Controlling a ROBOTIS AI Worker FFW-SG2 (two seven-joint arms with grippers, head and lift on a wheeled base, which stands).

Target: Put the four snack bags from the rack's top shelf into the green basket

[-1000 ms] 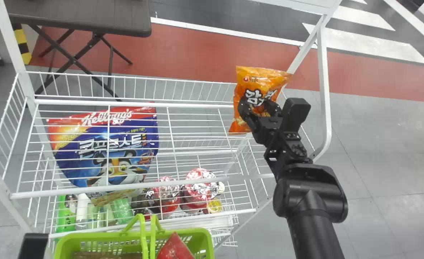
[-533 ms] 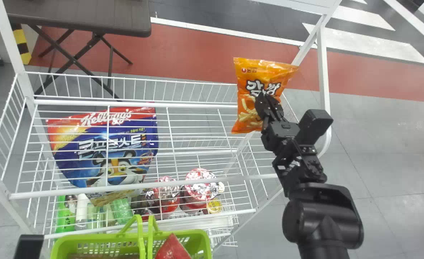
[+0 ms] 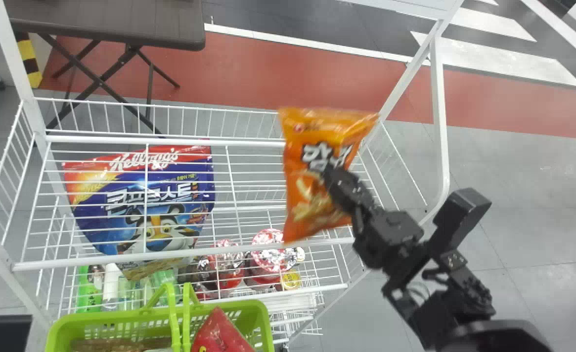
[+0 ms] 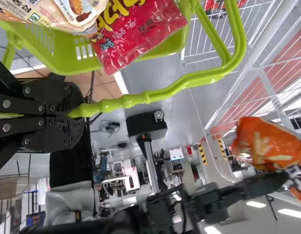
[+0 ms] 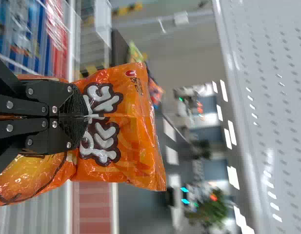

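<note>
In the head view, the orange snack bag (image 3: 312,195) and right gripper (image 3: 328,174) have swung left and nearer the robot, and the green basket (image 3: 107,318) has shifted slightly left; the bag hangs in front of the white rack (image 3: 97,260), and a red bag (image 3: 219,335) sits in the basket near the left gripper (image 3: 11,332). In the left wrist view, the left gripper's (image 4: 72,116) jaws are closed around the basket's handle (image 4: 179,88). In the right wrist view, the right gripper's (image 5: 87,117) jaws pinch the orange bag tightly.

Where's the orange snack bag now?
In the head view, the orange snack bag is just right of centre, held in the right gripper, with the white rack's right end behind it.
</note>
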